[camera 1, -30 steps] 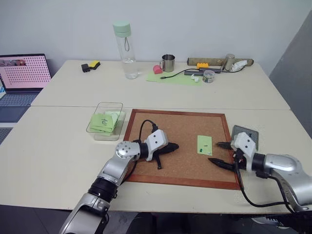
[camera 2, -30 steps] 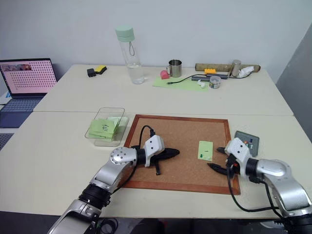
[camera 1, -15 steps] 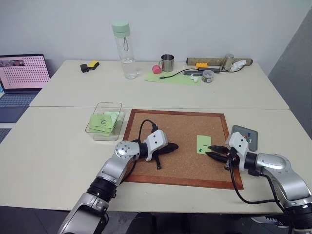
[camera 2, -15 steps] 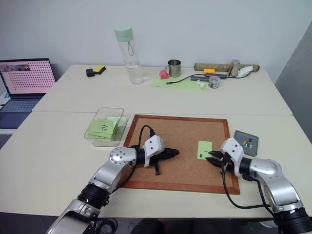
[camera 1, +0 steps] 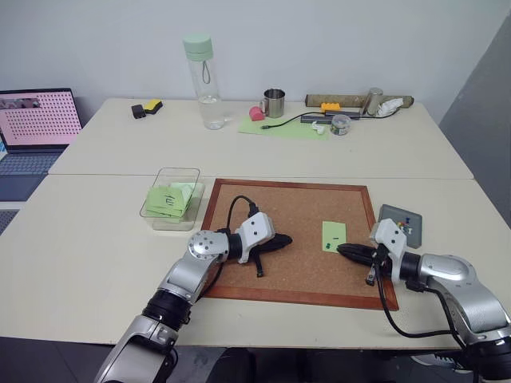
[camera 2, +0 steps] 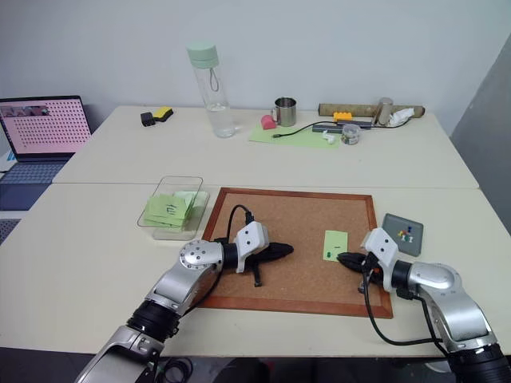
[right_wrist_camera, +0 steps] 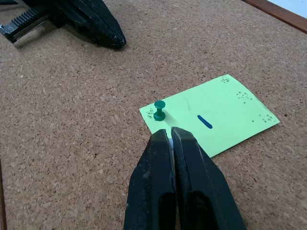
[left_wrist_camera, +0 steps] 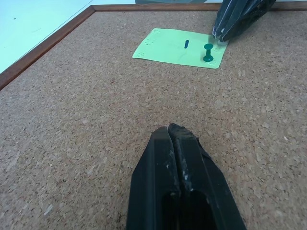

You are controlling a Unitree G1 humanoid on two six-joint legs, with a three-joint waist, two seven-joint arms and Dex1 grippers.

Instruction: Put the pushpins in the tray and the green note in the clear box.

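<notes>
With both grippers, left (left_wrist_camera: 175, 139) and right (right_wrist_camera: 171, 136), closed on nothing, the thin, limp note (right_wrist_camera: 211, 115) lies pinned on the corkboard (camera 1: 303, 275); grip the tiny pin (right_wrist_camera: 159, 110) by its head first.

The left gripper (camera 1: 286, 238), two black fingers pressed together, lies low and points toward the robot's right from a bent silver arm. The right gripper (camera 1: 341, 249), fingers likewise closed, points back toward the left one.
</notes>
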